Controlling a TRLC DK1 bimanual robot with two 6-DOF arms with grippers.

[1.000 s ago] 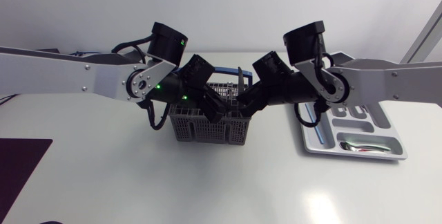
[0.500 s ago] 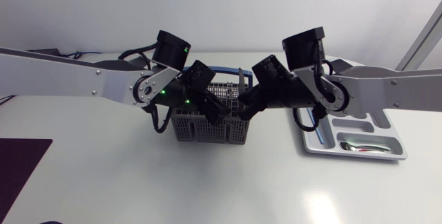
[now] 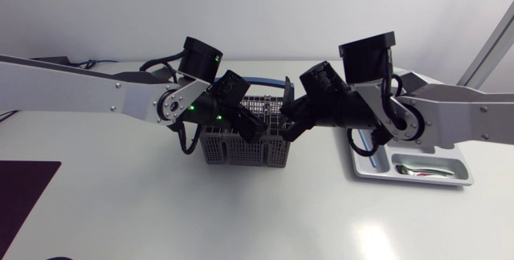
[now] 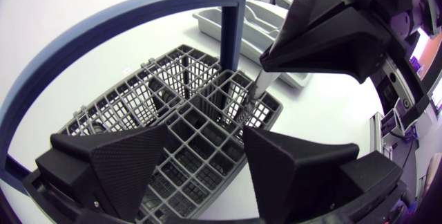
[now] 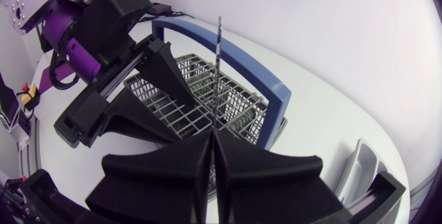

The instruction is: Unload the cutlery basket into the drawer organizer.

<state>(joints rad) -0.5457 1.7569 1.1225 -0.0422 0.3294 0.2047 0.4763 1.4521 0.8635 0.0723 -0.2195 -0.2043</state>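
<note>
Over the cutlery basket, right gripper is clamped on an upright metal cutlery piece (seen edge-on); left gripper hangs alongside, fingers apart.

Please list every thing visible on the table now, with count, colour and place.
cutlery basket: 1, grey with blue handle, middle of table
cutlery piece: 1, silver-grey, upright at basket, between right fingers
drawer organizer: 1, grey, right of basket
spoon: 1, silver, organizer's nearest compartment
mat: 1, dark, table's near left corner
left gripper: 1, black, fingers open above basket
right gripper: 1, black, shut on cutlery piece
</note>
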